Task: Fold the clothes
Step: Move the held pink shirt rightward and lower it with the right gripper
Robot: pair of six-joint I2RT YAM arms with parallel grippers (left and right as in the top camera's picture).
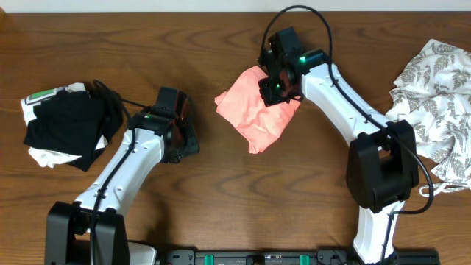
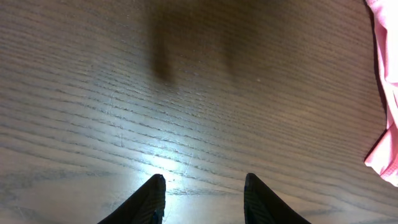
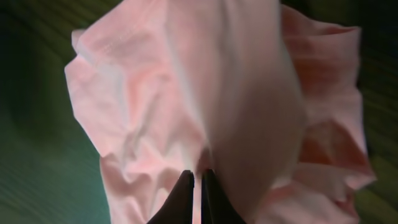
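You have the salmon-pink T-shirt [image 1: 254, 118] lying crumpled on the bench [image 1: 221, 213], a little right of the middle and toward the far side. It is a loose heap with many soft wrinkles, not a flat shape. The right end effector [image 1: 278, 90] sits on the far right part of this heap. In the right wrist view its two fingers [image 3: 185, 199] are pressed together. A thin fold of the pink fabric seems to be pinched between them, but the picture is blurred there, so I say it with some care. The cloth fills the middle of that view, with bare table at both sides.

The left end effector [image 1: 180, 140] is to the left of the T-shirt, near it but apart from it, over bare wood. In the left wrist view its fingers [image 2: 146, 202] stand spread, with only wood grain between them. The edge of the T-shirt shows at the right border of that view.

The black-and-white bundle [image 1: 66, 125] lies at the left side of the bench, just beside the left arm and well apart from the T-shirt. The white leaf-print garment [image 1: 434, 96] lies loose at the right edge, close to the right arm's base.
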